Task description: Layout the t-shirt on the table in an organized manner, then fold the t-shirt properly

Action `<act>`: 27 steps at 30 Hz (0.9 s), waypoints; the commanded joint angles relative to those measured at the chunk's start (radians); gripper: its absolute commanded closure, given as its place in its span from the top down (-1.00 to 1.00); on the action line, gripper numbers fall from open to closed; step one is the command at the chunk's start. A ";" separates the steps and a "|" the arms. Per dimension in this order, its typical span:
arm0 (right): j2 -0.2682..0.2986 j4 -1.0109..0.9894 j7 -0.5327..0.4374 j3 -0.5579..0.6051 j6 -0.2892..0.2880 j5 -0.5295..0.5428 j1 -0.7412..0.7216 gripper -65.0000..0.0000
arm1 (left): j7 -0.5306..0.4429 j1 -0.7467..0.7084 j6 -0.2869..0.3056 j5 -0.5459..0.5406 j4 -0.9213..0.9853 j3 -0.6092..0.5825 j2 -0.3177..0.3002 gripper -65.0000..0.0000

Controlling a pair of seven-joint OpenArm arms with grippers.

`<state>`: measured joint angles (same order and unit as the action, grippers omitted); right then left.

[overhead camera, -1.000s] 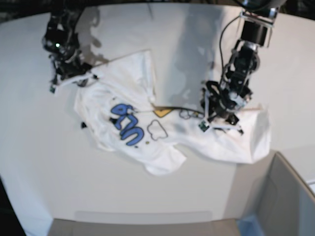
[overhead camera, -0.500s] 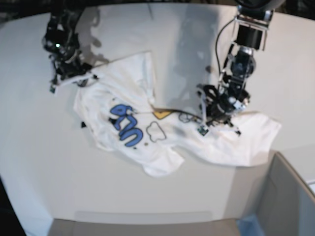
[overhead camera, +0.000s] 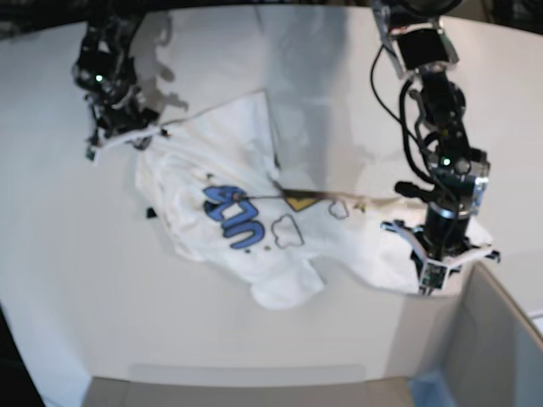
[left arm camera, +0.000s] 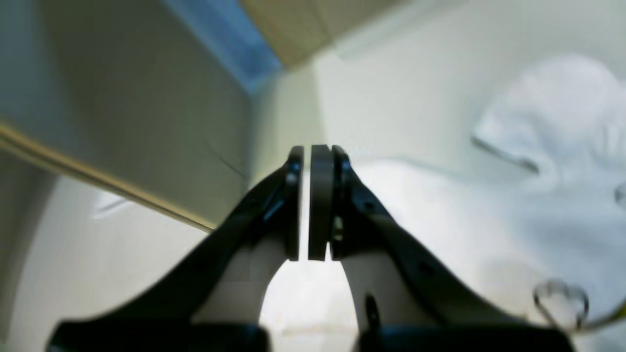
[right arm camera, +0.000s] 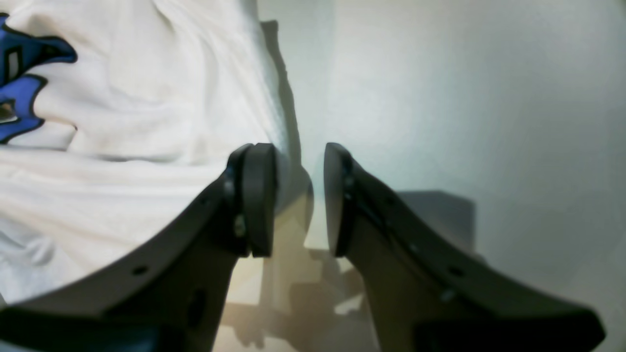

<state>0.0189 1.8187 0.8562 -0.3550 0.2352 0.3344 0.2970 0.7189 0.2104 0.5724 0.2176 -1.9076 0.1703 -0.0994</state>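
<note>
Comparing the base view against a second ago: the left claw [overhead camera: 434,270] has swung from the middle of the white cloth t-shirt with blue and yellow cartoon lettering [overhead camera: 254,220] to the garment's lower-right corner, beside the grey box corner [overhead camera: 501,339]. The shirt's right side now lies drawn out further toward that corner, though the cloth remains crumpled and skewed on the large plain white counter [overhead camera: 68,254]. The right claw [overhead camera: 127,136] sits unchanged at the upper left of the frame, at the shirt's upper-left edge.

Left wrist view: left claw [left arm camera: 313,203] pads nearly together, only a thin sliver of light between them. Whether a fold of cloth is pinched there cannot be told; white shirt cloth [left arm camera: 547,161] fills the right of the frame, counter [left arm camera: 391,78] behind.

Right wrist view: right claw [right arm camera: 293,198] partly open, nothing visibly between the pads. The shirt edge [right arm camera: 146,122] lies against the left pad, with blue lettering at the far left; bare counter [right arm camera: 464,98] to the right.

Judgement: layout stage, unfinished. The left claw is raised well above the corner, with no sign of a pull on the cloth; folding not yet started.
</note>
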 commanded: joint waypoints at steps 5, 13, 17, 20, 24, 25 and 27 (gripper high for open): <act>0.006 0.016 -0.005 -0.003 0.000 -0.005 0.011 -0.45 | -0.020 0.076 0.002 -0.004 -0.016 -0.085 0.013 -0.95; 0.006 0.016 -0.005 -0.003 0.000 -0.005 0.015 -0.45 | -0.015 -0.009 -0.002 0.041 0.075 -0.094 0.016 -0.69; 0.006 0.016 -0.005 0.001 0.000 -0.005 0.001 -0.45 | -0.032 -0.065 -0.032 0.099 0.072 -0.059 0.028 -0.40; 0.006 0.016 -0.005 0.003 0.000 -0.005 -0.009 -0.45 | -0.109 -0.114 -0.032 0.099 0.078 -0.058 0.023 -0.48; 0.006 0.016 -0.005 0.004 0.000 -0.005 -0.009 -0.45 | -0.238 -0.180 -0.032 0.121 0.130 -0.056 -0.004 -0.50; 0.006 0.016 -0.005 0.004 0.000 -0.005 -0.009 -0.45 | -0.267 -0.194 -0.032 0.147 0.144 -0.065 -0.026 -0.46; 0.006 0.016 -0.002 0.004 0.000 -0.005 -0.006 -0.45 | -0.342 -0.239 -0.033 0.227 0.187 -0.107 -0.076 -0.29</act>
<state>0.0219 1.8210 0.8608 -0.3492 0.2367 0.3325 0.2935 0.3939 -0.0357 0.5480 0.4503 -1.7092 0.0662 -0.1688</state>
